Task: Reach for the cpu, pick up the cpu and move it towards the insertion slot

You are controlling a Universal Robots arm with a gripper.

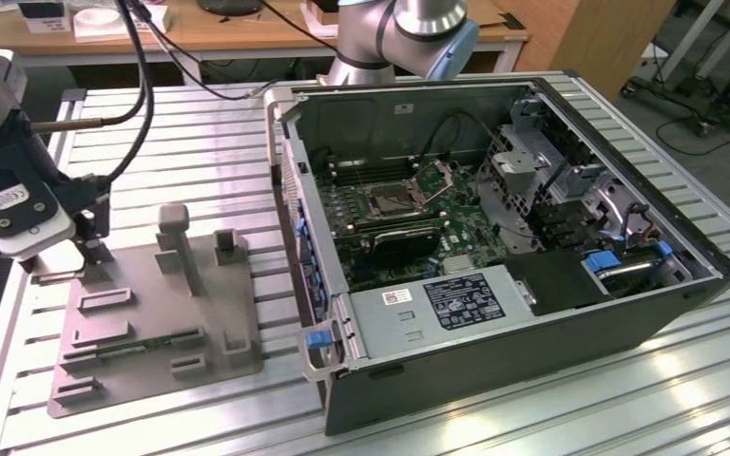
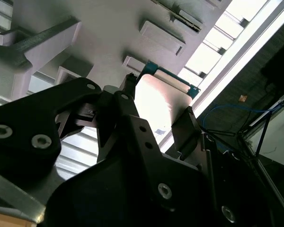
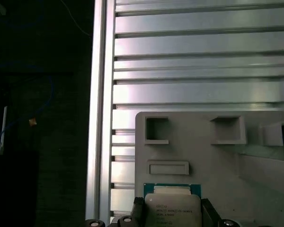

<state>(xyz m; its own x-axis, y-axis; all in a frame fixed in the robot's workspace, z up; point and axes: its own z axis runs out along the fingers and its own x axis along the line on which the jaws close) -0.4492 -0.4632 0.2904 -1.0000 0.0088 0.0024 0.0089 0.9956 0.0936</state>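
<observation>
The cpu (image 3: 173,204) is a small square chip with a pale metal top and a teal rim. It sits between the dark fingers of my gripper (image 3: 173,216), which press on two opposite edges. In the second wrist view the cpu (image 2: 161,94) gleams between the fingers (image 2: 188,120), just over the grey plastic fixture (image 2: 109,33). In the exterior view my gripper (image 1: 67,261) is low over the fixture's (image 1: 149,304) far left corner. The insertion slot (image 1: 388,199), with its hinged plate raised, lies inside the open computer case, well to the exterior view's right of the gripper.
The open computer case (image 1: 505,285) stands on the slatted metal table (image 1: 149,123). A green memory stick (image 1: 149,344) lies in the fixture, and upright posts (image 1: 175,242) rise from it. The table's edge (image 3: 99,118) runs close beside the fixture.
</observation>
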